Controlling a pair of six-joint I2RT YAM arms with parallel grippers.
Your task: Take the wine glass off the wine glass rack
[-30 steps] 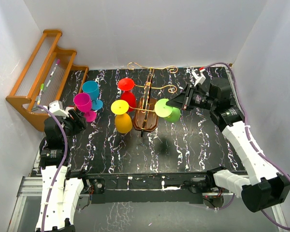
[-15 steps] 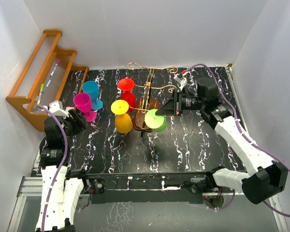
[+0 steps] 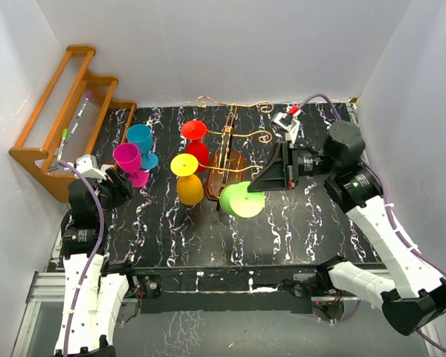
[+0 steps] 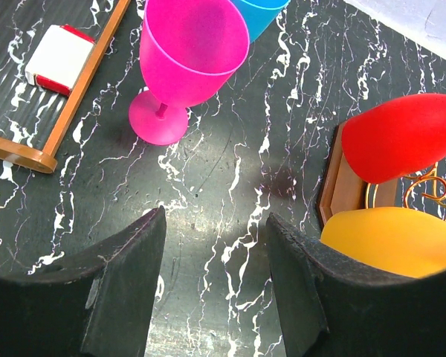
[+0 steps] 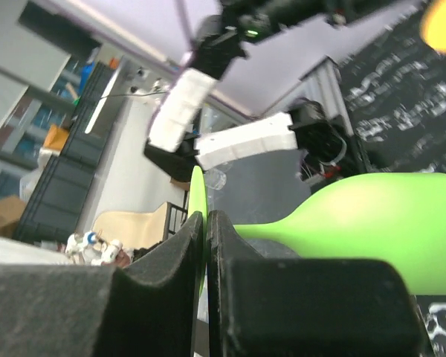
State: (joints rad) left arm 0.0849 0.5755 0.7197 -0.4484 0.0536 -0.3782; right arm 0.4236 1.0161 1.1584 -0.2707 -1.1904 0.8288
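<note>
Black marbled bench (image 3: 305, 223): right tool (image 3: 266, 183) clamps the green wine glass (image 3: 241, 199) by its thin foot (edge only), 5 o'clock of the rack (image 3: 224, 165); it may pivot and slip.

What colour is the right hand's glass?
The wine glass is lime green, clearest in the top external view.

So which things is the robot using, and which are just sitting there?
Part of the job:
green glass, held in the right gripper
rack with gold wire arms

Just sitting there:
pink glass and blue glass on the table
red glass and yellow glass on the rack
wooden shelf with pens
</note>
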